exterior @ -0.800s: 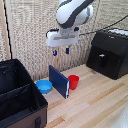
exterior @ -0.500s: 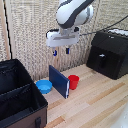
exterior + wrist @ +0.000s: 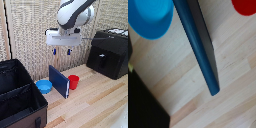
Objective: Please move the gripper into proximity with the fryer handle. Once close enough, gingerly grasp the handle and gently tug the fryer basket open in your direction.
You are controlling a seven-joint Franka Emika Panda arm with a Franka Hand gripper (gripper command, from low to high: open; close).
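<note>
— Tool (image 3: 61,51) first: we are seeing it hanging in the air under the bulky white arm (image 3: 74,13), its two short blue-tipped fingers (image 3: 54,51) pointing down with a clear gap between them, gripping nothing.

— And the fryer (image 3: 109,54)?

— We are finding it at the exterior view's right, a black box sitting on the tabletop (image 3: 95,102), well apart from the tool. The fryer handle (image 3: 101,59) is showing as a small upright bar on the fryer basket (image 3: 104,64), and the drawer is looking flush with the body.

— What are we looking at underneath?

— Pale wood planks are running across the tabletop. A dark blue flat board (image 3: 59,82) is standing on edge below the tool, with a red cup (image 3: 73,81) just beside it and a blue bowl (image 3: 43,86) on its other side. A larger black case (image 3: 19,99) is lying open at the exterior view's left.

— And the room?

— A pale woven screen (image 3: 30,35) is filling the background behind everything. The wrist view is showing the board (image 3: 198,40), bowl (image 3: 149,17) and cup (image 3: 245,6) from above, over the same wood.
</note>
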